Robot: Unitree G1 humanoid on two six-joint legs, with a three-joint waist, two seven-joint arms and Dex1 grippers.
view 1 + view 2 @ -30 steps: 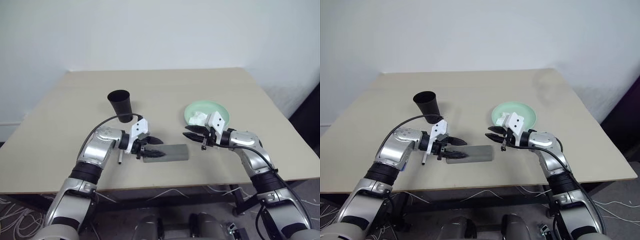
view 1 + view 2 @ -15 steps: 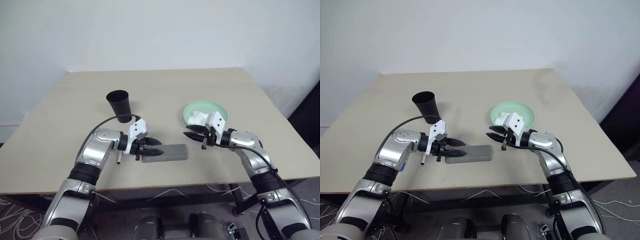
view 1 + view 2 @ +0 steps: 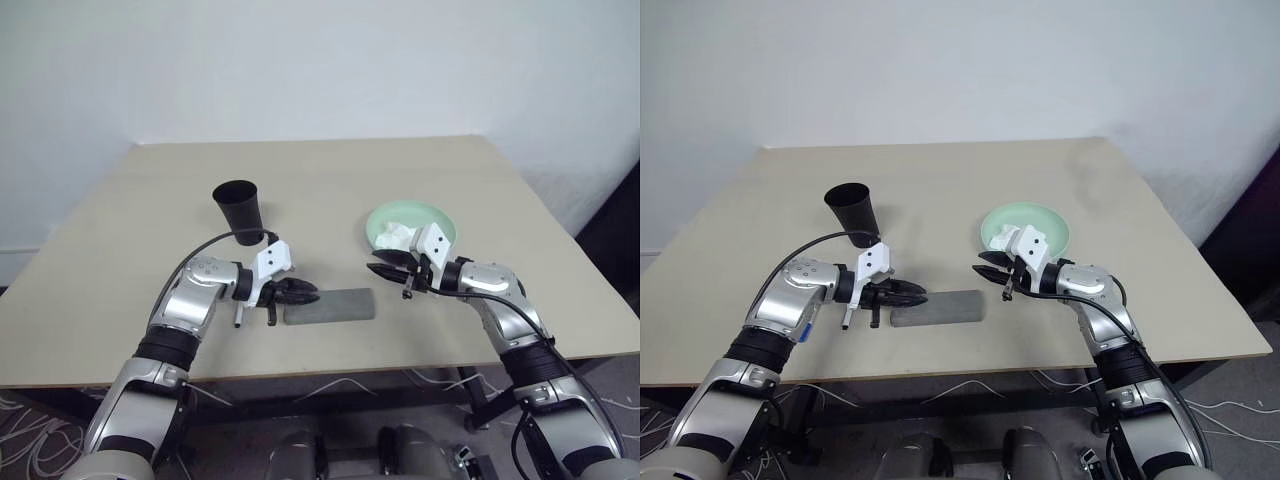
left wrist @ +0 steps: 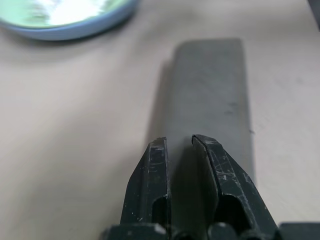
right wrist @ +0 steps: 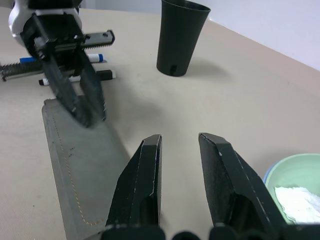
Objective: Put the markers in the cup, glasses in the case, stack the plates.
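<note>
Bright, even room light, soft shadows under the arms; the left wrist view's far edge blurs.

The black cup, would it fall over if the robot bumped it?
Probably. The black cup is tall, and it stands on its narrow end with the wide rim on top, so a bump up high could tip it. It looks like thin plastic, likely light, and might then roll in a curve.
</note>
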